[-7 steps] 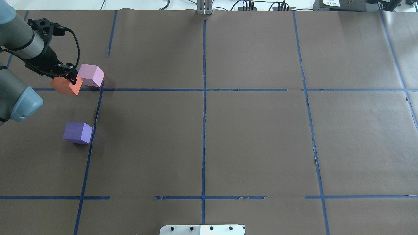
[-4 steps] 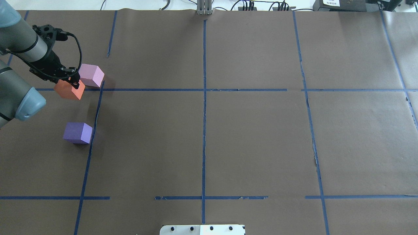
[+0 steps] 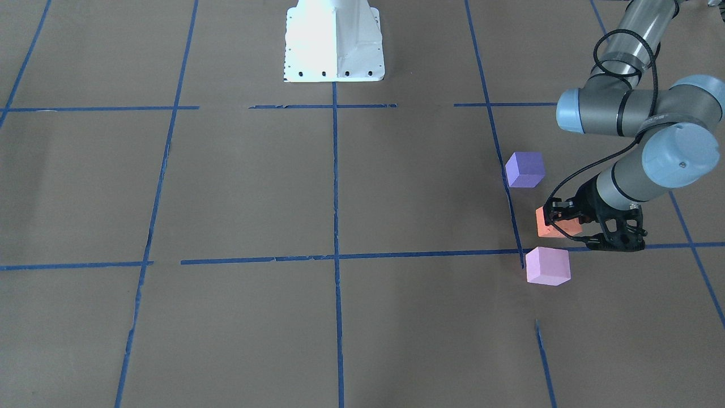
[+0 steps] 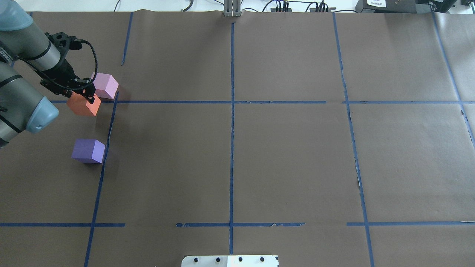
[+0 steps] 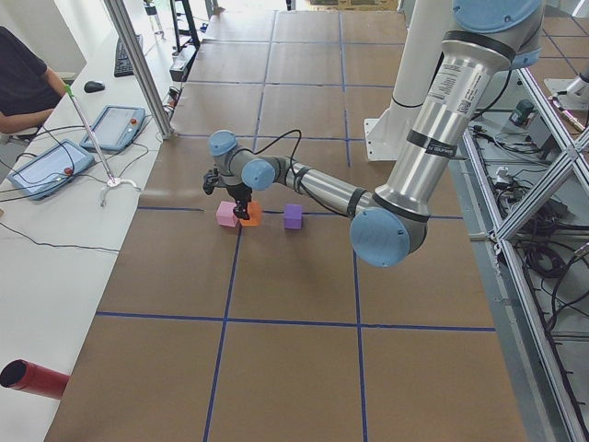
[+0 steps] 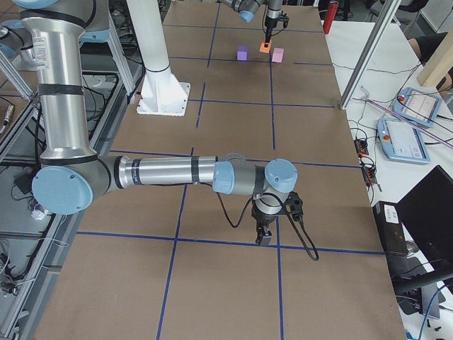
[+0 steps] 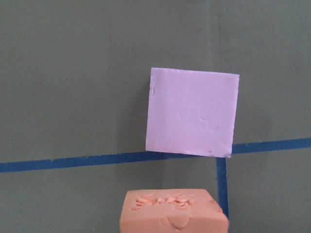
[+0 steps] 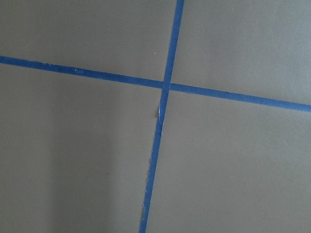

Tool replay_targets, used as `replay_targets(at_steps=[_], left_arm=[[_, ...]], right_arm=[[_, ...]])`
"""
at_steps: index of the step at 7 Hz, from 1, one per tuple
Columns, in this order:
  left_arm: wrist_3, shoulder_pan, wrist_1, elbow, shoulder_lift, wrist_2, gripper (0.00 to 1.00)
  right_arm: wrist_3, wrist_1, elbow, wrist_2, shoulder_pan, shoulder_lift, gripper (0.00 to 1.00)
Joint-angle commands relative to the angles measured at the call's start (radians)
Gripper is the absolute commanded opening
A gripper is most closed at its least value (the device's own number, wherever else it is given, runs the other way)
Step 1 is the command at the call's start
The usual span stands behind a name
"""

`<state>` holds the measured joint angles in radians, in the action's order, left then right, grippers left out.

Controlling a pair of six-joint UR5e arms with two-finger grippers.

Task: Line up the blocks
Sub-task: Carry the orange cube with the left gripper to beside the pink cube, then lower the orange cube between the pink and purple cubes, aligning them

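Observation:
My left gripper [image 4: 81, 95] is shut on the orange block [image 4: 84, 105] and holds it just off the brown paper. It sits between the light pink block [image 4: 105, 85] and the violet-purple block [image 4: 88, 150], close beside the pink one. In the front-facing view the orange block [image 3: 551, 225] lies between the purple block [image 3: 525, 169] and the pink block [image 3: 547, 265]. The left wrist view shows the pink block [image 7: 192, 112] beyond the held orange block [image 7: 173, 212]. My right gripper [image 6: 264, 237] shows only in the exterior right view, well above the table; I cannot tell whether it is open.
Blue tape lines [image 4: 231, 111] divide the brown paper into squares. The robot's white base plate [image 3: 333, 39] stands at the table's near edge. An operator [image 5: 23, 78] with tablets sits at a side table beyond the far edge.
My left gripper has moved a little lower with the orange block. The pink and purple blocks have not moved.

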<state>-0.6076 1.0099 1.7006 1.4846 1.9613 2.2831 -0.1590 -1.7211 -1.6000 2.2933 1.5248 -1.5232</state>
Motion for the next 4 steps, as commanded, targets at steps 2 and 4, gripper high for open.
replay_targets(at_steps=[2,4], left_arm=[[-0.043,-0.022,0.042,-0.009,0.001,0.003,0.0],[-0.064,-0.033,0.071,-0.009,-0.002,0.003,0.0]], right_arm=[[0.001,0.0,0.0,0.0,0.0,0.0,1.0],[0.001,0.0,0.0,0.0,0.0,0.0,1.0]])
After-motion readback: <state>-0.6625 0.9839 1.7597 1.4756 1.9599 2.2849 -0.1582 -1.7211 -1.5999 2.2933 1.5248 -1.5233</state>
